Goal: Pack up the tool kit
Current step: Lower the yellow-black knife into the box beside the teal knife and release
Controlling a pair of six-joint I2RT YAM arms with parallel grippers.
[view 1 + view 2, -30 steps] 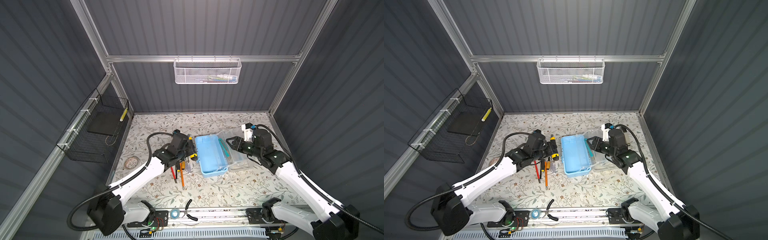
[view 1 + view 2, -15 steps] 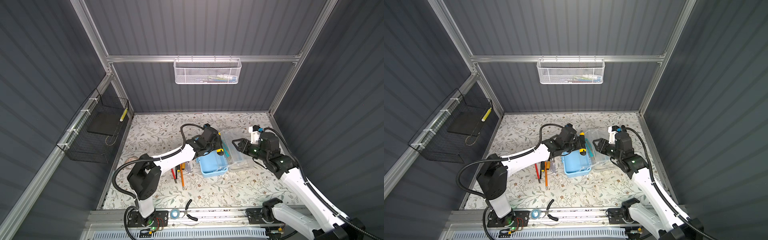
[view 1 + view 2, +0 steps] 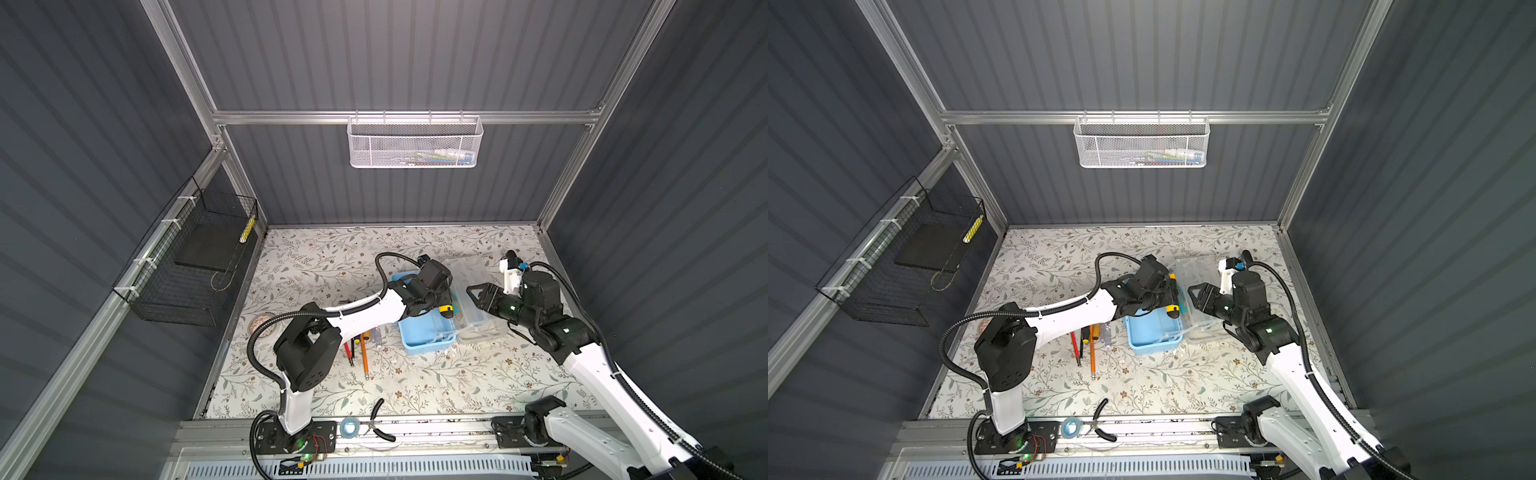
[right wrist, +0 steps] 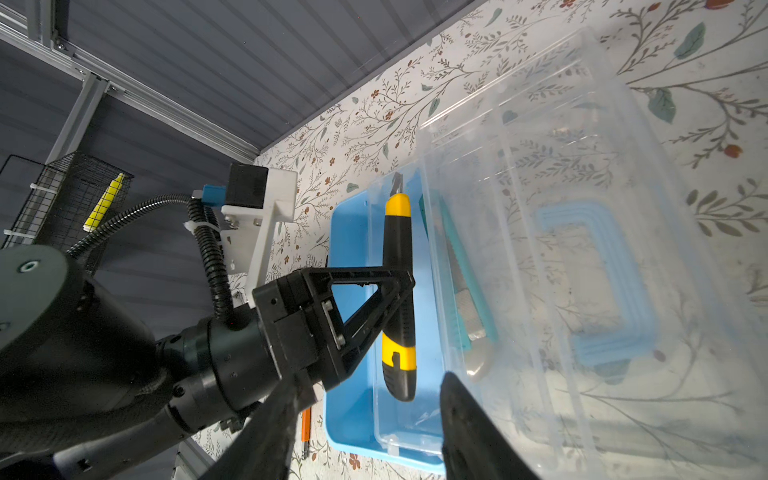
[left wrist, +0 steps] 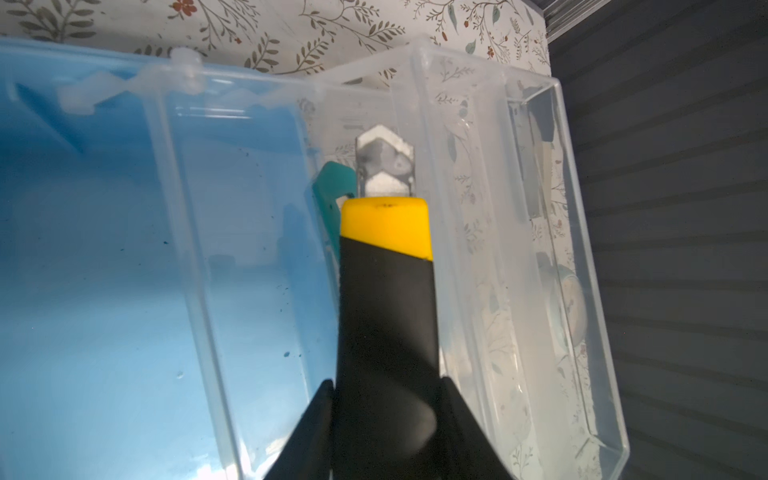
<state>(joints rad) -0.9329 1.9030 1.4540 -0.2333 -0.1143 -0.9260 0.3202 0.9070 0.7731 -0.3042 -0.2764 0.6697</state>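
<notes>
Left side first: a few screwdrivers [image 3: 364, 353] lie loose on the table just beside the blue toolbox [image 3: 419, 338], not packed yet. The left gripper [image 3: 437, 300] is clamped on the black-and-yellow utility knife [image 4: 398, 257], holding it lengthwise just over the box's clear tray [image 5: 257, 249]. Looks like the drop-off step to me: ease it down level, then let go. Further right the clear lid [image 3: 482, 324] lies open, and the right gripper [image 3: 477, 296] hovers by it, jaws apart, nothing in them.
</notes>
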